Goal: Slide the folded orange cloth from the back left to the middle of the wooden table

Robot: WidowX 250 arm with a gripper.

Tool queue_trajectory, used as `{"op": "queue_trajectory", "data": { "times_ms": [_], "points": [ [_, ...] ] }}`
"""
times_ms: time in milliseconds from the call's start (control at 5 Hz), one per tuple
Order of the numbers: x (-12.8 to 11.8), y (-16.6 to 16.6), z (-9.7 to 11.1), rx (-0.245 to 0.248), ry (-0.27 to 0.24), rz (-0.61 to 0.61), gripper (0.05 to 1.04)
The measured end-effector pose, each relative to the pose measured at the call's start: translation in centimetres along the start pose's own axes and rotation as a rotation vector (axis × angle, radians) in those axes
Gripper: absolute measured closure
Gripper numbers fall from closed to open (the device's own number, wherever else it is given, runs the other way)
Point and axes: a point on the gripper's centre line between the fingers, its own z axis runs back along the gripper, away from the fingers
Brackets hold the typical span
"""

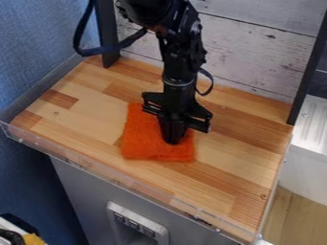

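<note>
The black gripper hangs straight down over the middle of the wooden counter, its tips on or just above an orange cloth. The cloth lies flat, roughly square, and the gripper covers part of its upper right area. Whether any of the cloth is between the fingertips is hidden.
The wooden counter has a clear raised lip along its front edge. A white plank wall stands behind, between dark posts, with a blue surface at left. A white ridged unit is at right.
</note>
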Motion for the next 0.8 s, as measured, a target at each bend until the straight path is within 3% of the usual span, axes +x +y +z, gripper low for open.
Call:
{"op": "queue_trajectory", "data": {
  "times_ms": [400, 600, 800],
  "points": [
    [1.1, -1.3, 3.9, -0.016, 0.008, -0.04, 0.309],
    [2.4, -2.4, 6.1, -0.02, -0.003, -0.042, 0.089],
    [3.3, -3.6, 8.0, -0.022, -0.017, -0.043, 0.082]
  ]
}}
